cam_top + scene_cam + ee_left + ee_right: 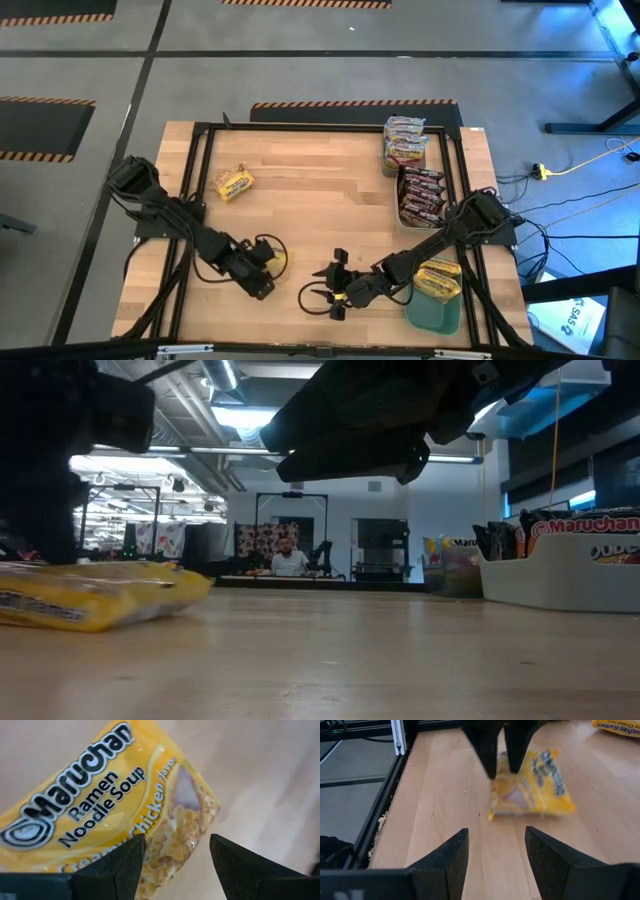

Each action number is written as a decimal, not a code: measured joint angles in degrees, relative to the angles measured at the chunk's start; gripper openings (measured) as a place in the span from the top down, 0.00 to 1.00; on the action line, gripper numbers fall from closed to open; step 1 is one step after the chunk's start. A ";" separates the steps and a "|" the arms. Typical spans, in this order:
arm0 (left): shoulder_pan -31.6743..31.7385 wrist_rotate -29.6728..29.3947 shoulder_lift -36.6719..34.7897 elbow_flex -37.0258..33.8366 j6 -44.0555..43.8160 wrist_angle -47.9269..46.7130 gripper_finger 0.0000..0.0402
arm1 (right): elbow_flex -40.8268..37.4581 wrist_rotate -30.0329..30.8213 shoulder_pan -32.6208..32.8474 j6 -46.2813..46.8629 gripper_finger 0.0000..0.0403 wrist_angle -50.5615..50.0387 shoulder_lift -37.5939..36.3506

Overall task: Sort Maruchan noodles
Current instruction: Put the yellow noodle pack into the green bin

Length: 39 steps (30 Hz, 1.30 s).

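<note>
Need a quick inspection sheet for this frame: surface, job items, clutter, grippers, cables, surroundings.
Surface: wooden tabletop in a black frame.
Job items: one yellow packet lies loose at the left; a second yellow packet lies under the left gripper; pink packets and dark packets are stacked in a tray at the right; two yellow packets lie in the teal bin.
Clutter: nothing seen.
Grippers: left gripper open over the packet; right gripper open, empty.
Cables: yellow cable on the floor.
Surroundings: person seated far behind.
</note>
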 joint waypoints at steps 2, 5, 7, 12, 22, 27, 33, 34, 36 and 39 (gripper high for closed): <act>0.01 -0.15 1.51 0.08 1.32 4.18 0.45 | 0.00 0.00 0.00 0.00 0.56 0.00 0.00; 0.02 -0.44 2.91 -0.05 3.62 11.31 0.45 | 0.02 0.01 0.00 0.02 0.56 0.02 0.00; 0.02 -1.30 3.31 -0.23 5.95 15.93 0.45 | 0.00 -0.01 0.00 0.02 0.56 0.00 0.00; -0.01 -1.93 3.27 0.54 11.58 23.94 0.45 | 0.02 -0.01 0.00 0.04 0.56 0.02 0.00; -7.43 -8.30 3.16 11.49 12.45 3.89 0.45 | 0.01 0.06 -0.73 2.05 0.55 0.70 0.00; -14.75 -21.95 3.24 9.95 11.92 3.77 0.45 | 1.74 -4.30 -3.96 5.16 0.51 0.96 0.00; -18.57 -29.54 7.33 8.55 11.72 4.62 0.45 | 3.37 -16.99 -10.62 9.41 0.29 0.62 0.00; -18.72 -29.70 8.40 8.55 11.86 4.57 0.45 | 3.47 -18.70 -11.79 10.42 0.26 0.33 0.00; -18.78 -30.18 10.47 8.50 11.95 4.51 0.45 | 3.50 -22.07 -14.18 11.32 0.21 -0.41 0.00; -18.70 -31.44 13.10 8.50 11.92 4.63 0.45 | 3.50 -26.28 -17.89 12.88 0.17 -1.66 0.00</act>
